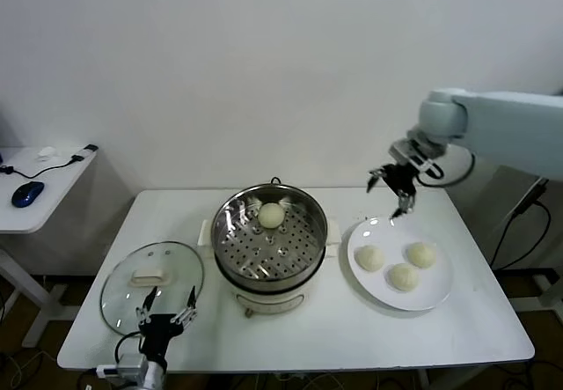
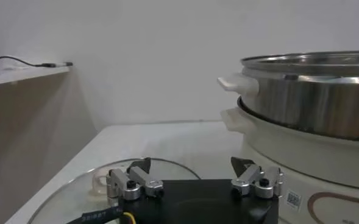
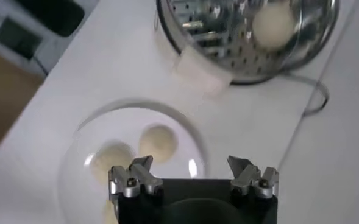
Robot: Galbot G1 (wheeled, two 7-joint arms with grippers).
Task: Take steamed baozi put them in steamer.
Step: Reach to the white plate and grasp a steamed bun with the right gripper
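From the head camera we saw the steamer (image 1: 270,247) at the middle of the white table (image 1: 299,337), with one bun (image 1: 271,216) resting on its perforated tray toward the far side. Three more buns (image 1: 402,276) lay on a white plate (image 1: 436,296) just to the right of the pot. The right gripper (image 1: 392,188) hung in the air above the far edge of that plate, fingers spread and holding nothing. A glass lid (image 1: 151,285) lay flat on the table left of the steamer, and the left gripper (image 1: 166,310) sat low at the near edge of the lid, also spread and empty (this arm looked parked).

In the left wrist camera the left gripper (image 2: 195,175) showed its two fingers wide apart over the glass lid (image 2: 69,196), with the steamer (image 2: 313,97) rising beside it on its cream base.

In the right wrist camera the right gripper (image 3: 193,176) stood released above the plate (image 3: 75,158), where two buns (image 3: 158,141) were plain and a third was mostly hidden behind the fingers. Farther off was the steamer (image 3: 228,36) with the single bun (image 3: 274,24) inside
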